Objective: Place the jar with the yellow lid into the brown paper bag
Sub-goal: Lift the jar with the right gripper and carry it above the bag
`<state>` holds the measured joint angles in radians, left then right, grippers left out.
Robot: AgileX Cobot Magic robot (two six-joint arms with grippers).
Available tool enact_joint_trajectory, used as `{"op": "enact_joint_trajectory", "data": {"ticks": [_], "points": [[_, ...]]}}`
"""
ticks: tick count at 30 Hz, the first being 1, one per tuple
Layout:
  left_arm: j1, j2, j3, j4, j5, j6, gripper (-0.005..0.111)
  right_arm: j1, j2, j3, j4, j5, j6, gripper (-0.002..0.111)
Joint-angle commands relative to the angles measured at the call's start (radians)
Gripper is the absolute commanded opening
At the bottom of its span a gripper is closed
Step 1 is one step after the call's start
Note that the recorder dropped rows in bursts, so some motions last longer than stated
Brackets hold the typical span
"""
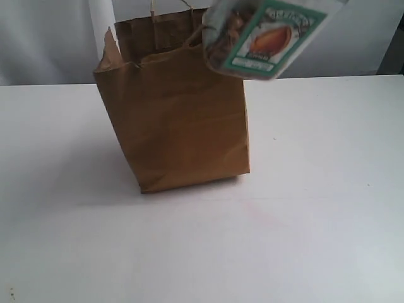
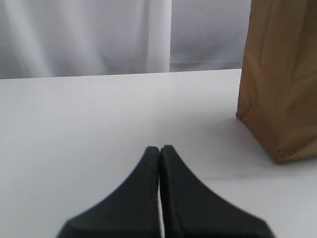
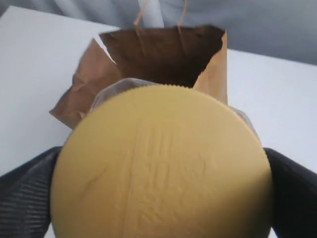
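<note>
Start at your left: the left gripper [image 2: 159, 148] sits low over the white table [image 1: 315, 189] with its two black fingers pressed together and nothing between them; it is well short of the brown paper bag [image 2: 280, 79], which stands off to one side of it, so this arm is the farther one and has no part in the drop.

Mid-scene, the brown paper bag [image 1: 177, 120] stands upright with its mouth open, and its rim is torn and peaked at the left corner.

To your right, the yellow-lidded jar [image 1: 262, 38] hangs in the air, tilted, level with the bag's top and overlapping its right upper corner. The right gripper [image 3: 161, 198] is clamped on it, dark fingers [image 3: 27, 198] showing on either side of the lid. Sighting down from the lid, the jar's long axis leans toward the open mouth, which lies just beyond and below the jar; I judge you need to carry it further over the opening before lowering.

Mind what you cannot see: the exterior view cuts off the lid and the whole right gripper; the lid in the right wrist view hides the jar's body and the bag's near rim, so clearance there cannot be told; the bag's inside is dark.
</note>
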<state>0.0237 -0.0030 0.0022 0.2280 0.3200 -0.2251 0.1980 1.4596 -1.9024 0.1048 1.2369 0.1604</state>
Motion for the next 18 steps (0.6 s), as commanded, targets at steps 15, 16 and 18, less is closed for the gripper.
{"op": "enact_joint_trajectory", "data": {"ticks": [15,16,18], "points": [[-0.003,0.003,-0.002,-0.004,-0.010,-0.004,0.001,0.002,0.009,-0.217,0.044,-0.054,-0.017,0.000],[-0.003,0.003,-0.002,-0.004,-0.010,-0.004,0.001,0.002,0.020,-0.217,0.052,-0.067,-0.025,0.000],[-0.003,0.003,-0.002,-0.004,-0.010,-0.004,0.001,0.002,0.050,-0.217,0.068,-0.102,-0.046,0.000]]}}
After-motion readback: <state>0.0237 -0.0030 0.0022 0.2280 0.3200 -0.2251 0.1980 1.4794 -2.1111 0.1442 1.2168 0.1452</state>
